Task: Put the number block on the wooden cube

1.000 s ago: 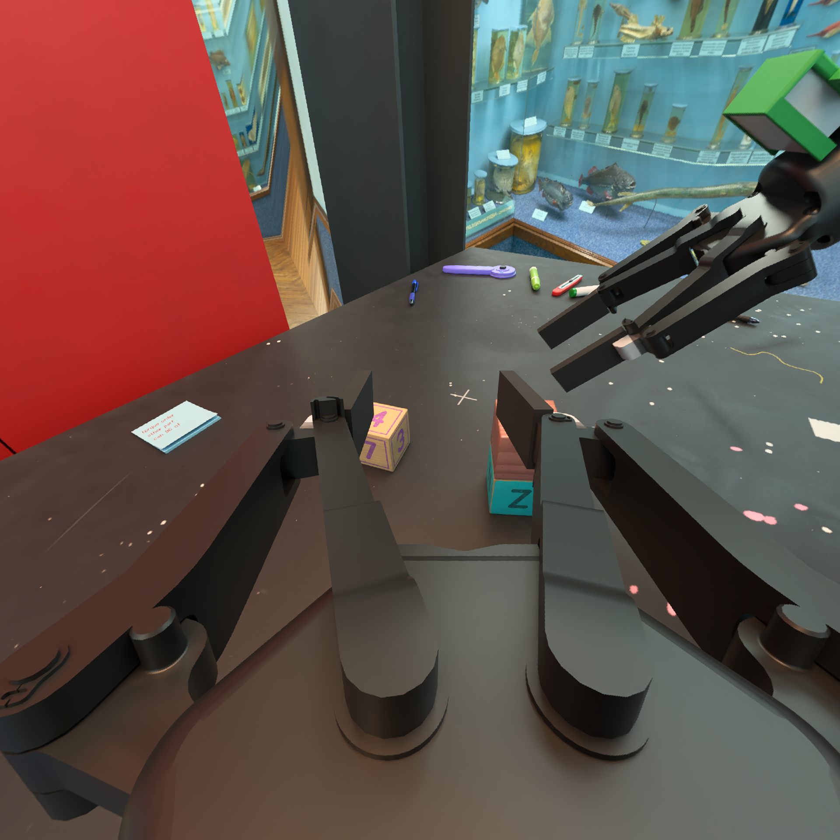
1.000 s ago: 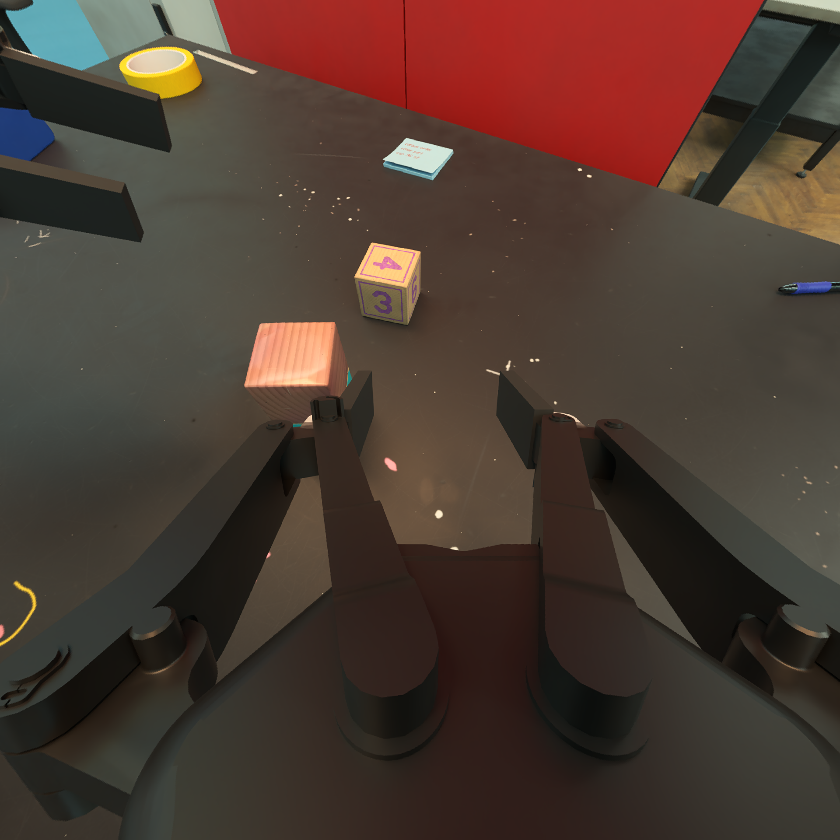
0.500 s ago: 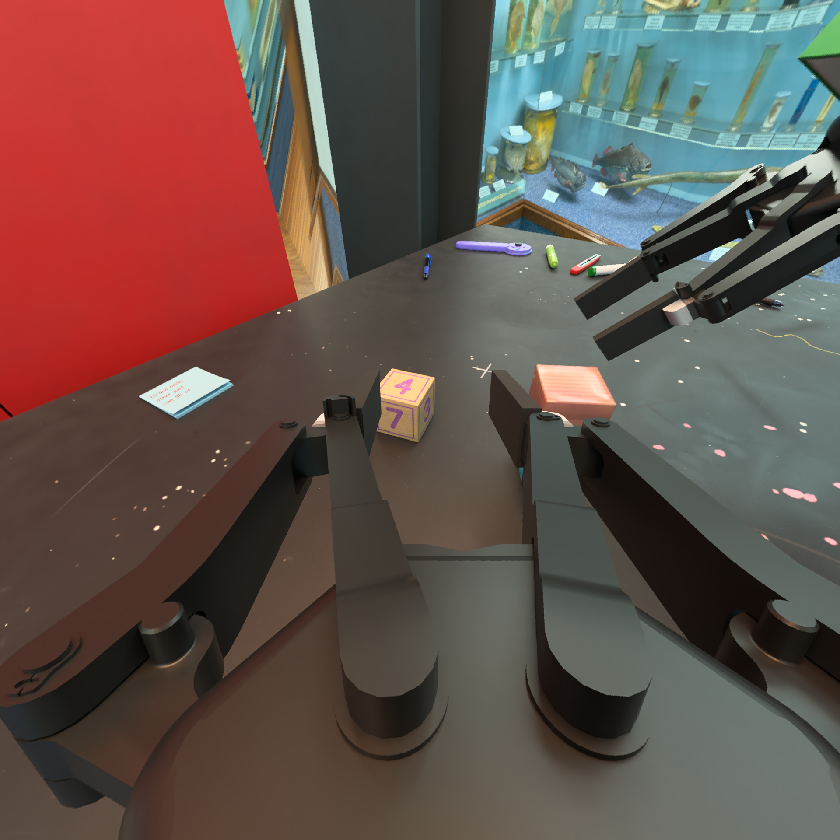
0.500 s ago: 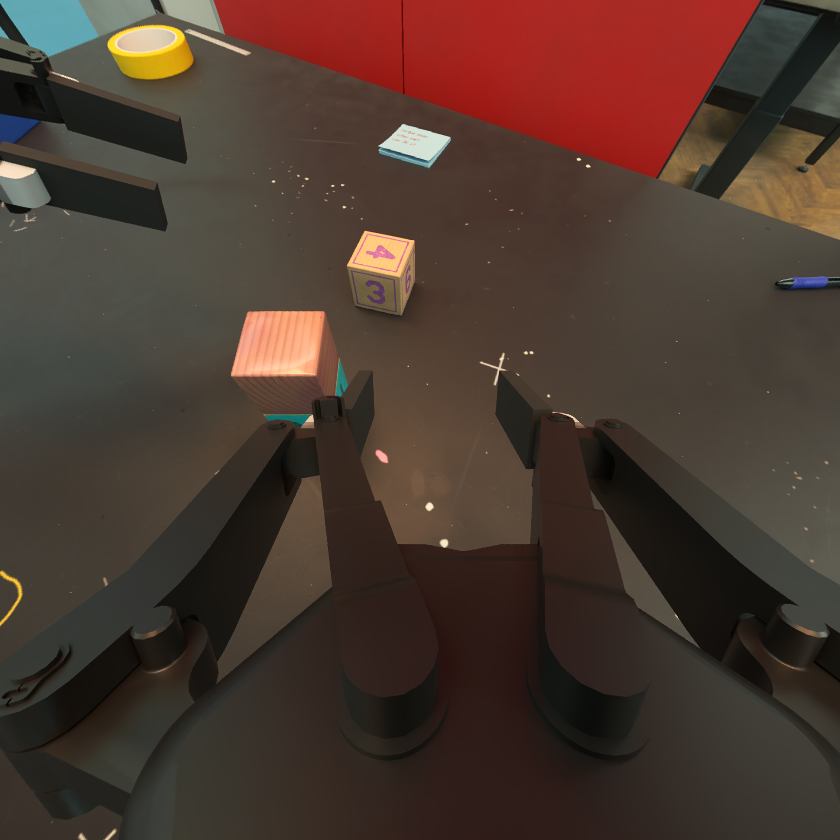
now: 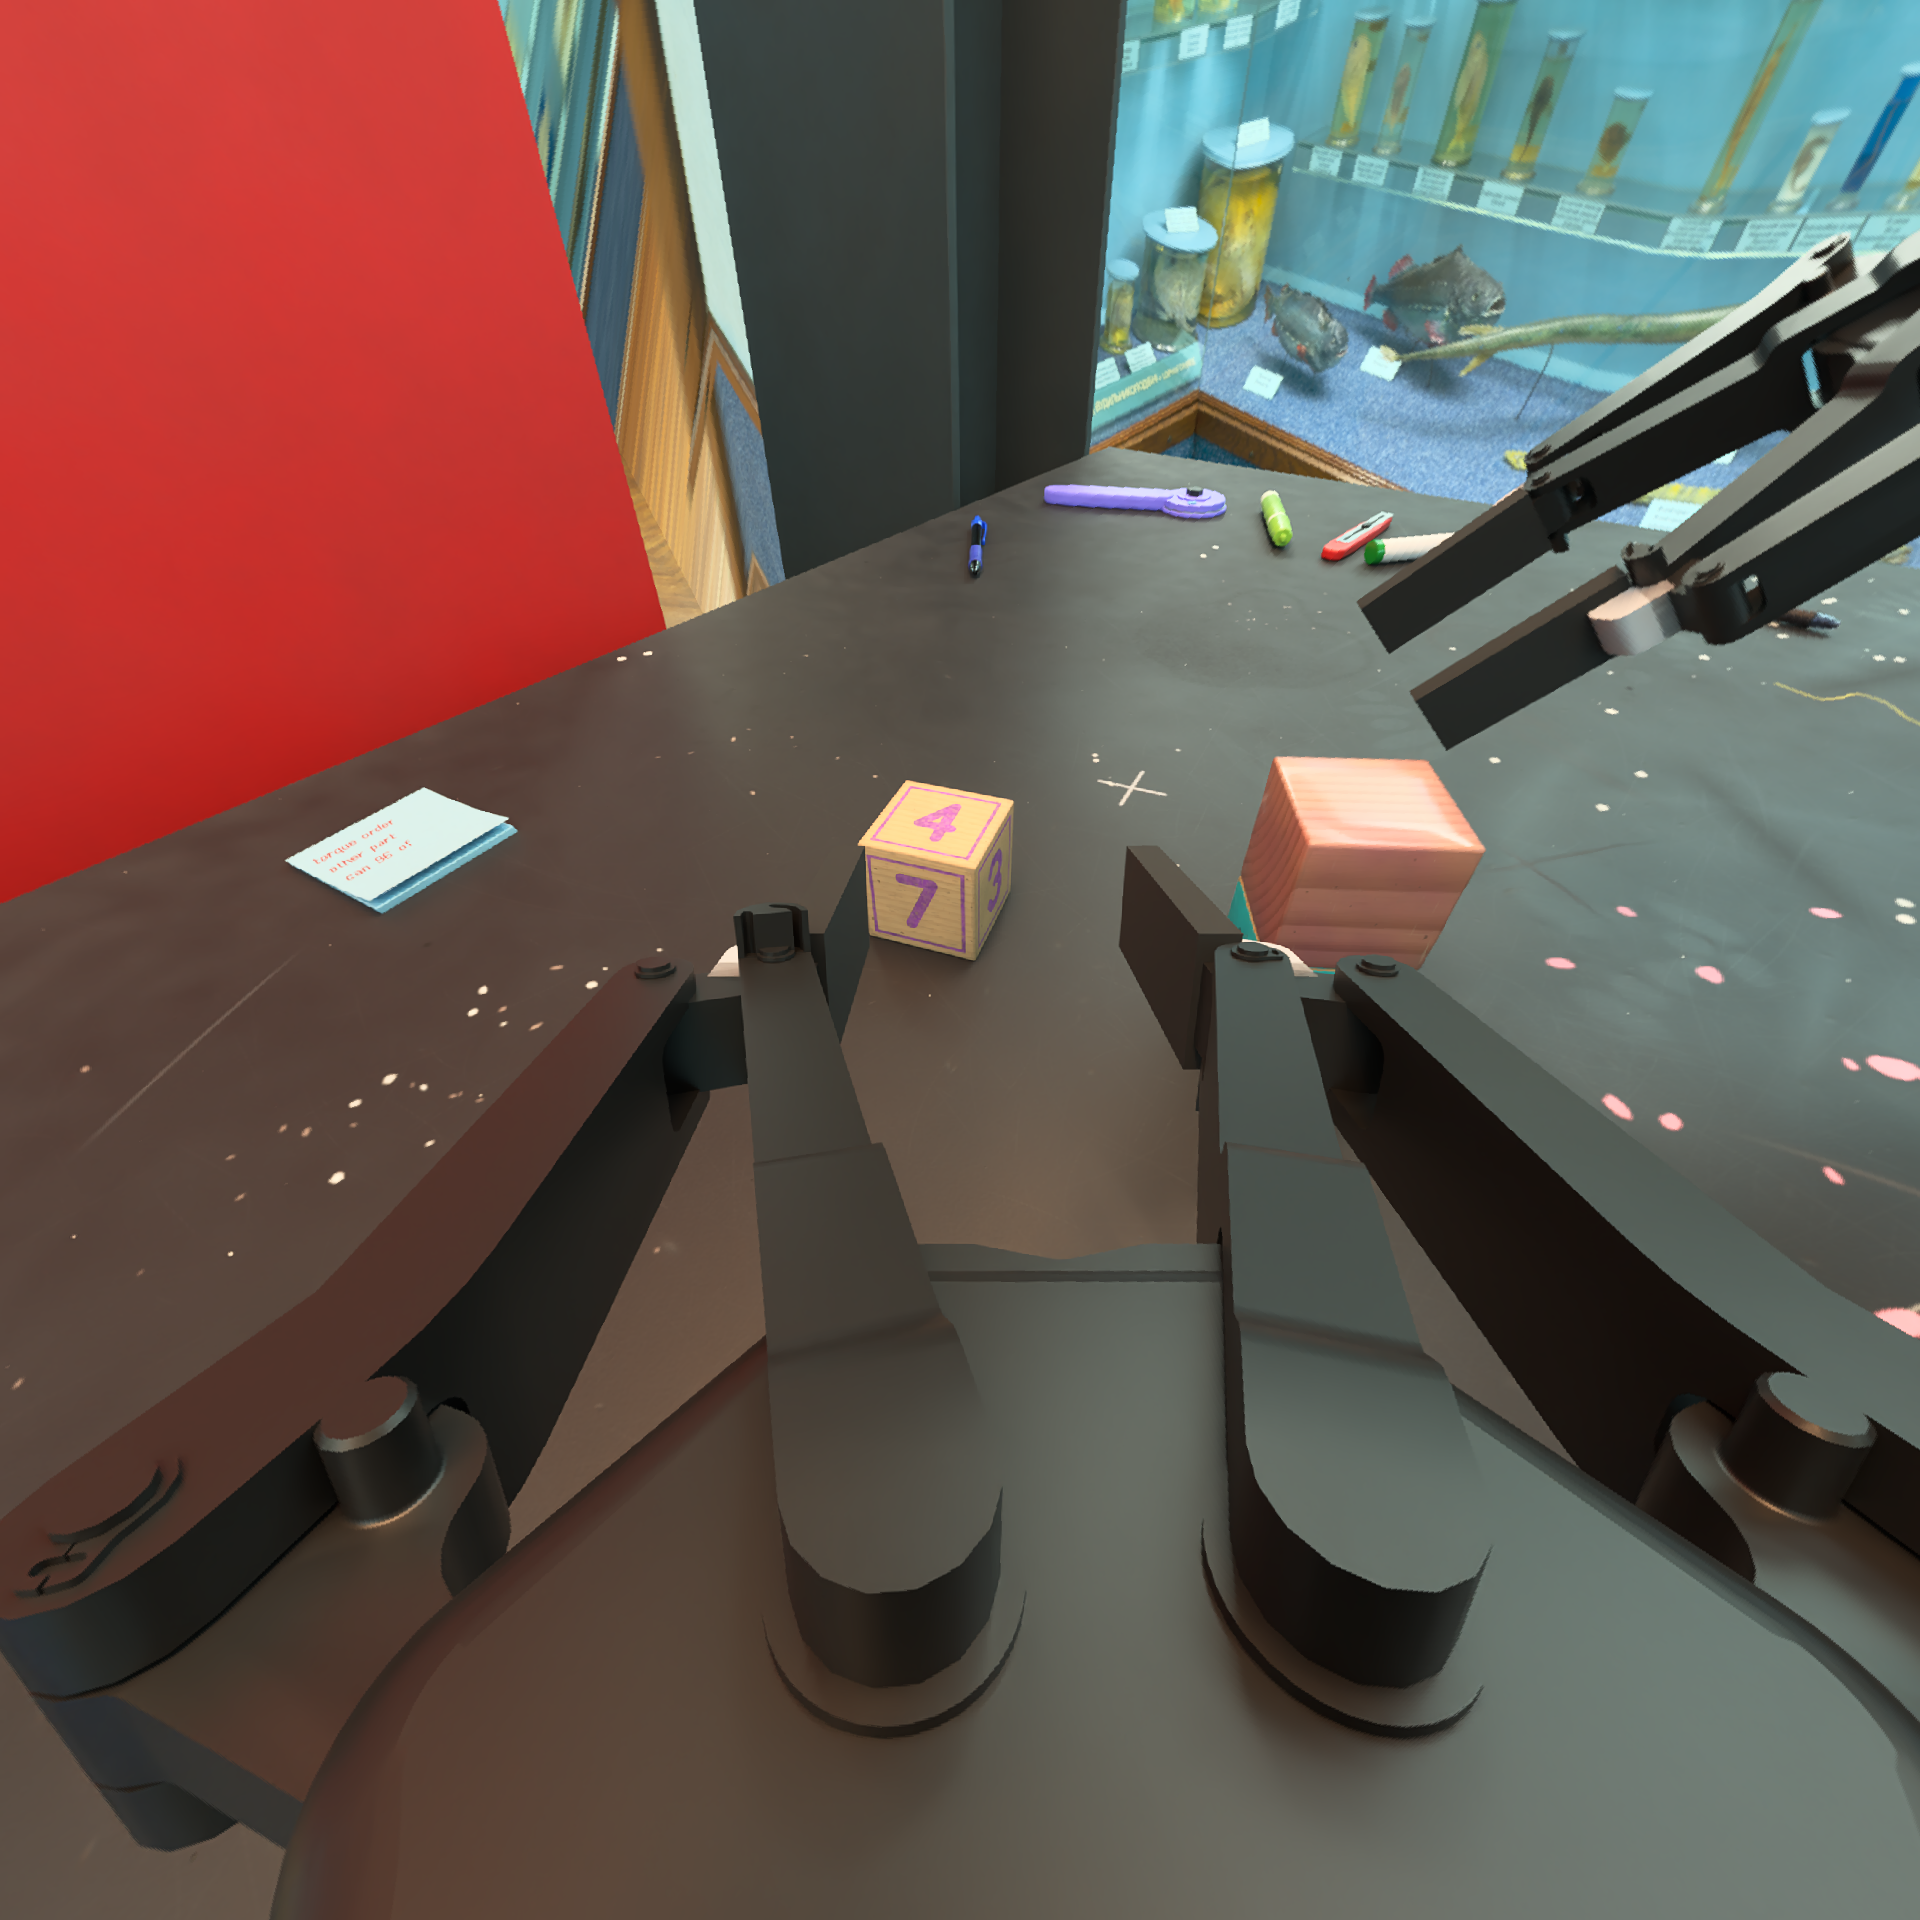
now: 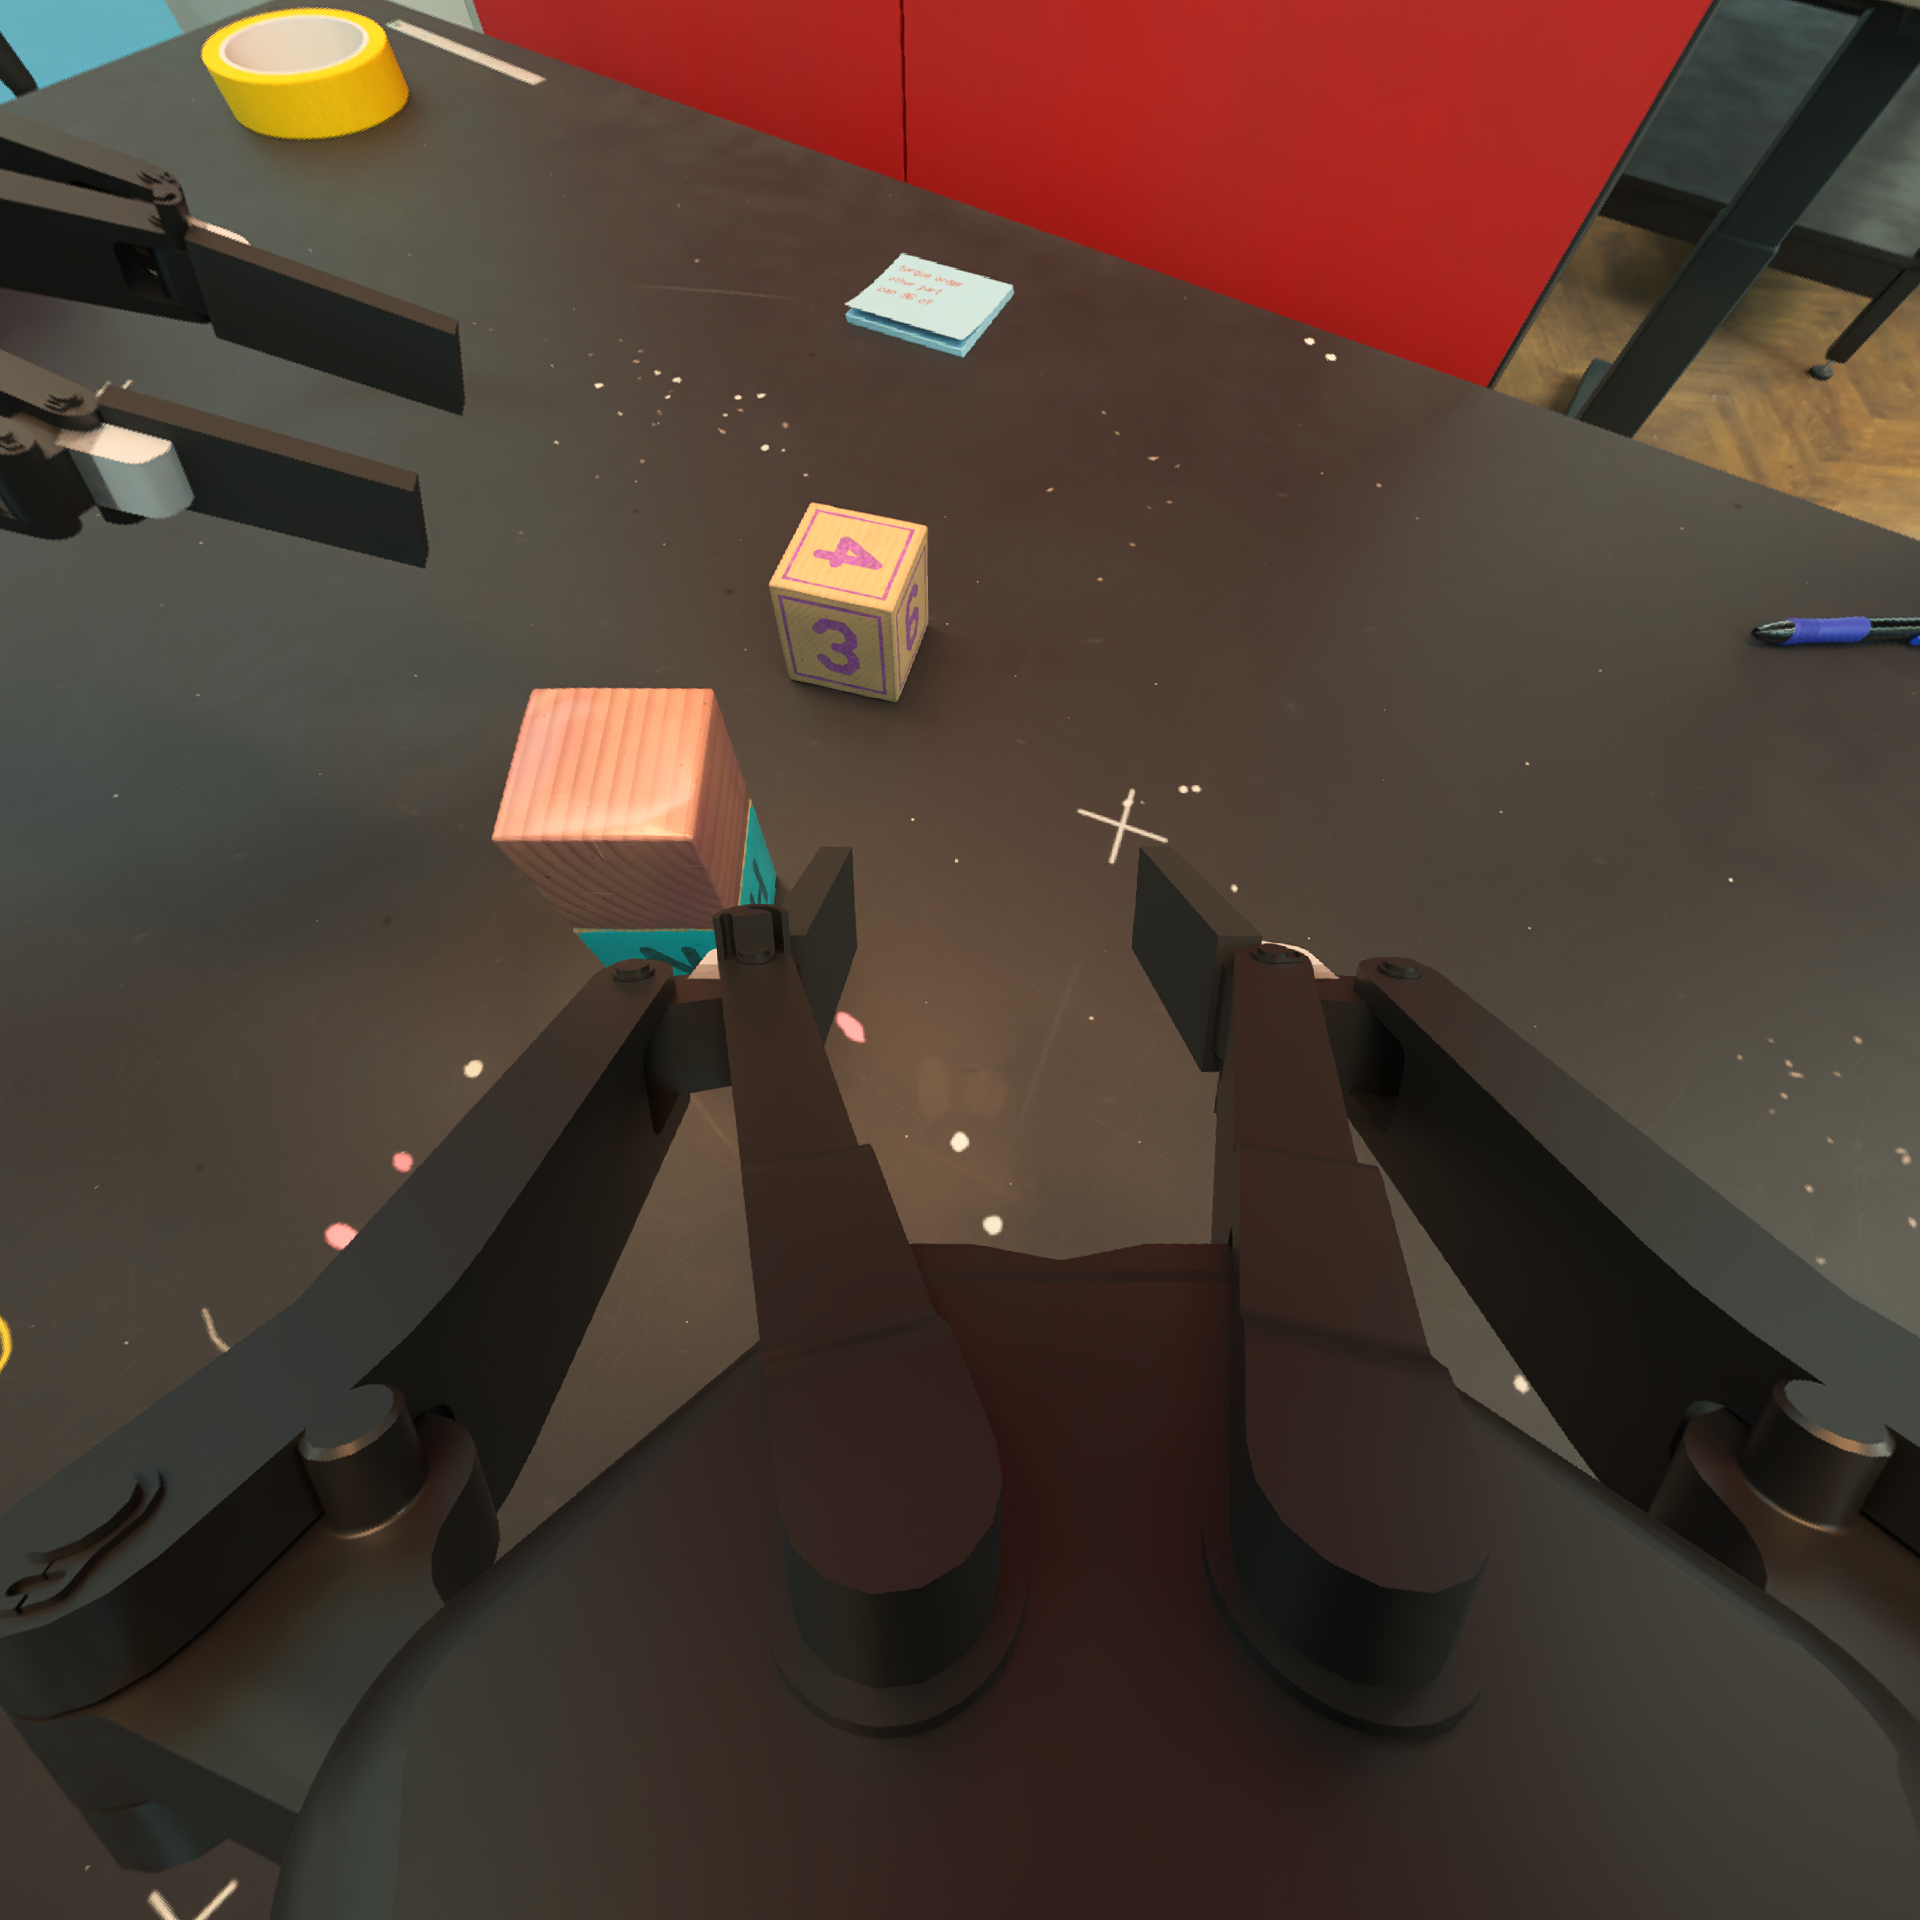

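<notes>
The number block (image 5: 937,871), a pale wooden cube with purple digits, stands on the dark table; it also shows in the right wrist view (image 6: 850,601). The wooden cube (image 5: 1356,859) is pinkish with grain lines and sits on top of a teal block (image 6: 756,875); it also shows in the right wrist view (image 6: 621,805). My left gripper (image 5: 992,914) is open and empty, just short of the number block, the wooden cube by its right finger. My right gripper (image 6: 992,914) is open and empty, the stack by its left finger.
A blue note pad (image 5: 403,847) lies left of the number block. A yellow tape roll (image 6: 303,71) sits at the far corner. A blue pen (image 5: 977,543), purple wrench (image 5: 1135,500), green marker (image 5: 1276,516) and red cutter (image 5: 1356,535) lie along the far edge.
My left gripper has shifted left, so the number block now lies nearly between its fingers and the wooden cube sits off to the right. My right gripper has barely moved by the stack.
</notes>
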### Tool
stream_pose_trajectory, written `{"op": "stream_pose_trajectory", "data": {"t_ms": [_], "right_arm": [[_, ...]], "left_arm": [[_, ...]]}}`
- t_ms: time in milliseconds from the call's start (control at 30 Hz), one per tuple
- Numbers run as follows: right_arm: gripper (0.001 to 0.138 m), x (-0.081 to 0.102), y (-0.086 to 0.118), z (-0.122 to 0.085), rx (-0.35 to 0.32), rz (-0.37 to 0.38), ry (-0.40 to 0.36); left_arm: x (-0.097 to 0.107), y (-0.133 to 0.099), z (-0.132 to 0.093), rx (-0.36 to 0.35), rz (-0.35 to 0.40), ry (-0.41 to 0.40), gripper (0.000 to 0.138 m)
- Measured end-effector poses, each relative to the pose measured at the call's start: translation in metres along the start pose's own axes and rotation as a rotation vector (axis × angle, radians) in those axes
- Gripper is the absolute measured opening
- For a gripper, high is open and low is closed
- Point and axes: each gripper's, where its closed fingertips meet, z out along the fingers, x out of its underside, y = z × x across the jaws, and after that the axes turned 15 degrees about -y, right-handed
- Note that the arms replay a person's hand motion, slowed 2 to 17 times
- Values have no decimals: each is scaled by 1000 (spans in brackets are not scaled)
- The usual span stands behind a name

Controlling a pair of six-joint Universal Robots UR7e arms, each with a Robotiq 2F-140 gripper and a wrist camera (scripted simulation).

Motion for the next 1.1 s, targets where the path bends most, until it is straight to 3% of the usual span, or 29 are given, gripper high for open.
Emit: {"op": "stream_pose_trajectory", "data": {"t_ms": [633, 1100], "right_arm": [[72, 3, -7, -2, -2, 11, -2], [72, 4, -12, -4, -5, 21, -8]], "left_arm": [[32, 0, 36, 27, 237, 17, 72], [50, -1, 68, 70, 235, 51, 69]]}}
